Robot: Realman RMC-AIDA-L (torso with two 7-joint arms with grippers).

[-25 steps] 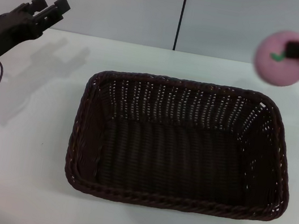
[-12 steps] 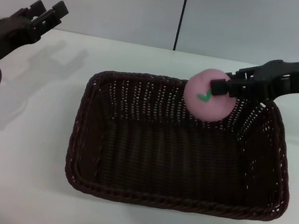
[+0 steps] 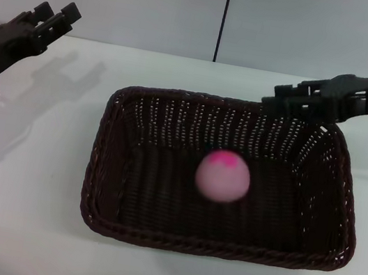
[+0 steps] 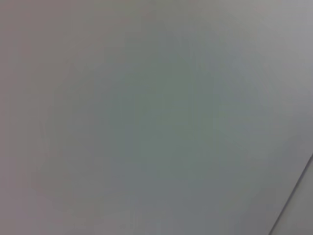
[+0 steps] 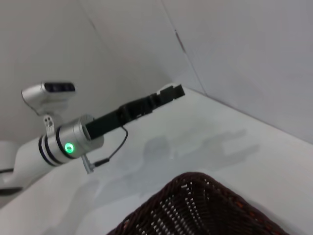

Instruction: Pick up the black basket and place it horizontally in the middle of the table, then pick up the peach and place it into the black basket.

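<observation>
**Release over the basket: peach dropped clear of the tool**

The peach [image 3: 223, 176] lay inside the black basket [image 3: 94, 165], near its middle. Your right tool [image 3: 280, 98] hung empty above the basket's far rim, its spread indiscernible. To finish well, you needed to lift straight off, clear of that rim. The left tool [image 3: 55, 15] stayed parked well beyond the basket's left end, above the worktop [image 3: 16, 208].

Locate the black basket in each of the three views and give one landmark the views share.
Head view: black basket sits centre on the table, peach inside.
Left wrist view: not in it.
Right wrist view: only a corner shows at the bottom edge.
Shared landmark: the left hand, also seen in the right wrist view.
</observation>
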